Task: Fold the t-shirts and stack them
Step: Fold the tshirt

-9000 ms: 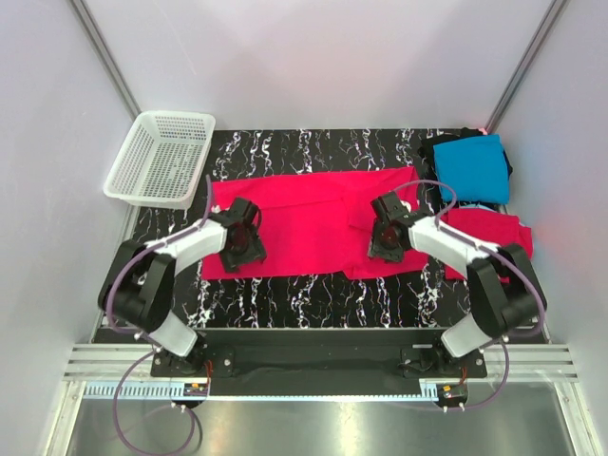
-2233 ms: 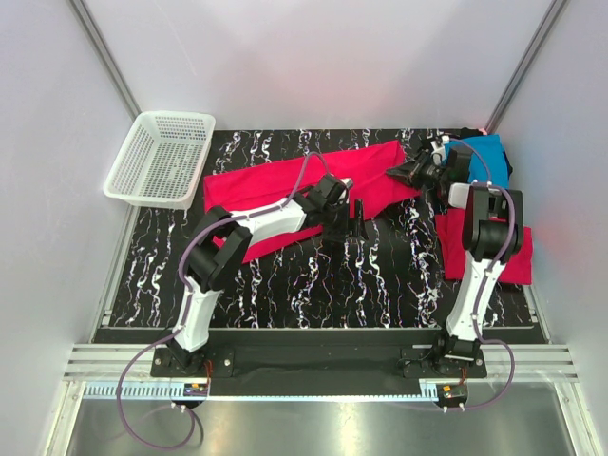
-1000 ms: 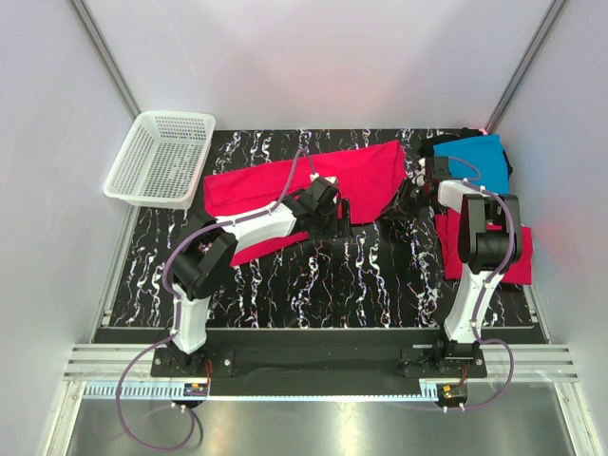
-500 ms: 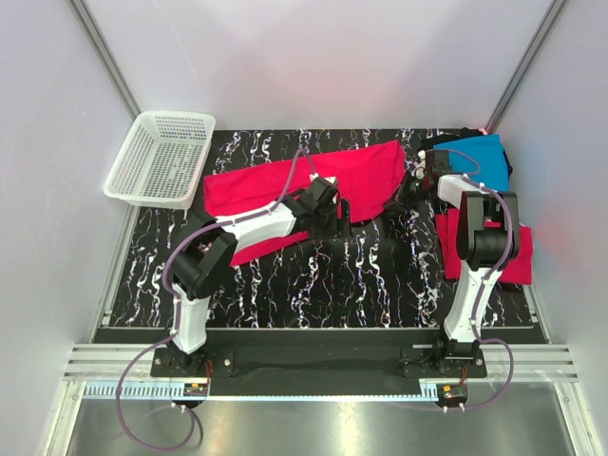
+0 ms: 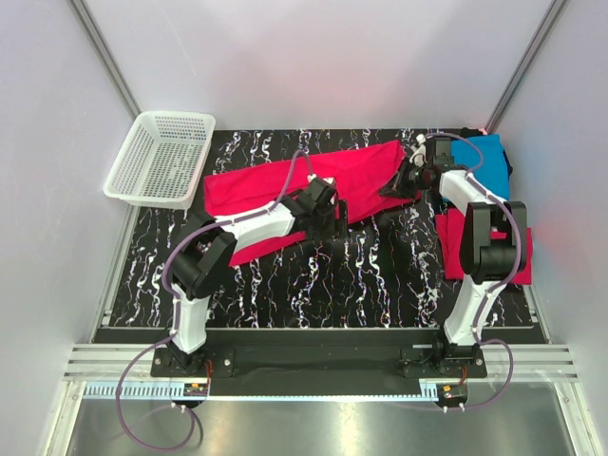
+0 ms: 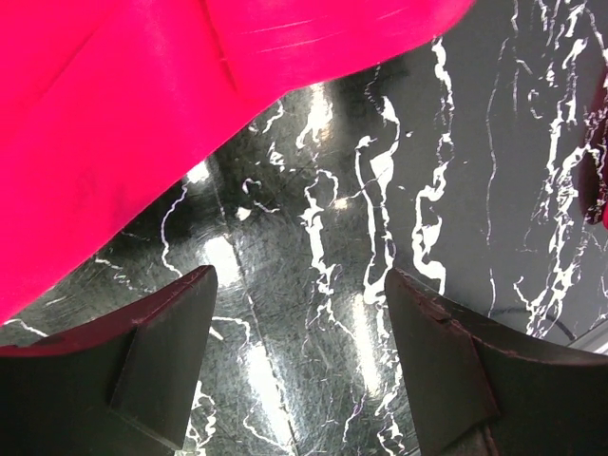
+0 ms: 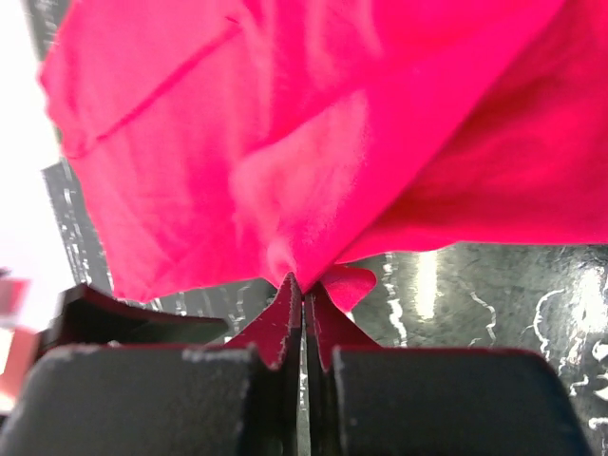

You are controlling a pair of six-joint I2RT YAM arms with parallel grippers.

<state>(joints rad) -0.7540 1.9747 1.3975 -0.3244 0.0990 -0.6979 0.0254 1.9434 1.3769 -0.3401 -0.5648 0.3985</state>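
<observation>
One pinkish-red t-shirt (image 5: 285, 185), folded into a long band, lies slanted across the back of the table. My right gripper (image 5: 391, 187) is shut on its right-hand edge; in the right wrist view the fingertips (image 7: 302, 290) pinch a fold of the red cloth (image 7: 313, 142), which hangs lifted off the table. My left gripper (image 5: 334, 217) stands open beside the band's near edge, over bare table (image 6: 313, 237), with nothing between its fingers (image 6: 161, 361) and the red shirt (image 6: 123, 123) just beyond them. A turquoise-blue t-shirt (image 5: 484, 157) lies at the back right on a black one (image 5: 469, 134). A second red t-shirt (image 5: 452, 239) lies at the right, partly under my right arm.
A white mesh basket (image 5: 161, 157) stands at the back left corner. The black marbled tabletop (image 5: 313, 285) is walled by white panels at the back and on both sides. Both arm bases sit at the near edge.
My right gripper has shut on the red shirt's right edge and drawn it up and toward the back. The left arm has moved toward the middle of the table, still open.
</observation>
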